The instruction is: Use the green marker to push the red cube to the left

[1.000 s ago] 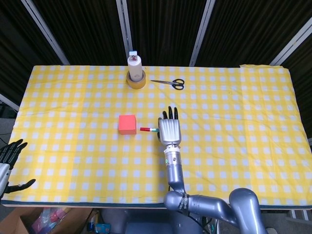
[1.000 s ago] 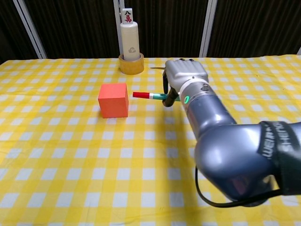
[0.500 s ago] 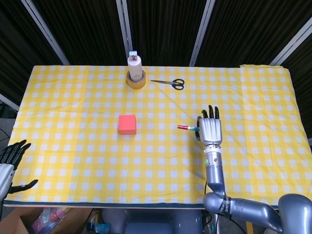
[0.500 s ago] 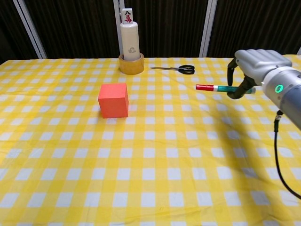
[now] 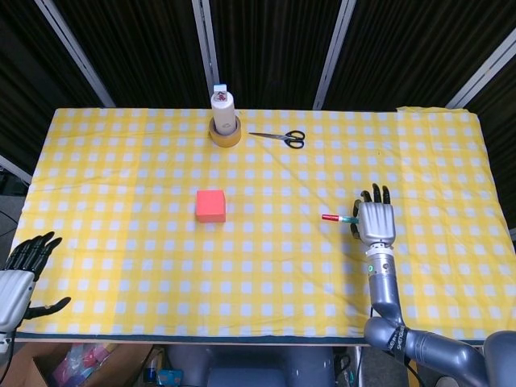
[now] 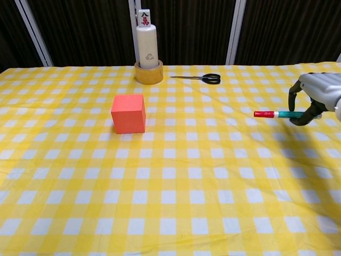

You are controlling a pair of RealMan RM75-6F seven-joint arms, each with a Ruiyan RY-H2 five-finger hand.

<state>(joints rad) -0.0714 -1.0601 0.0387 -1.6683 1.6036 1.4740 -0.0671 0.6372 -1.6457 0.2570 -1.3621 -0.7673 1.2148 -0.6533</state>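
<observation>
The red cube (image 5: 211,205) (image 6: 128,113) sits on the yellow checked cloth, left of the middle. My right hand (image 5: 376,223) (image 6: 314,94) holds the green marker (image 5: 340,218) (image 6: 277,113) level, its red-capped end pointing left at the cube. A wide stretch of cloth separates the marker tip from the cube. My left hand (image 5: 22,270) hangs off the table's front left corner, fingers spread and empty; the chest view does not show it.
A white bottle inside a tape roll (image 5: 225,121) (image 6: 148,53) stands at the back centre. Black-handled scissors (image 5: 281,137) (image 6: 201,78) lie to its right. The table's front edge (image 5: 201,337) runs near my arms.
My right hand has carried the marker far to the right, away from the cube, which has stayed put. The left hand has barely moved at the front left corner.
</observation>
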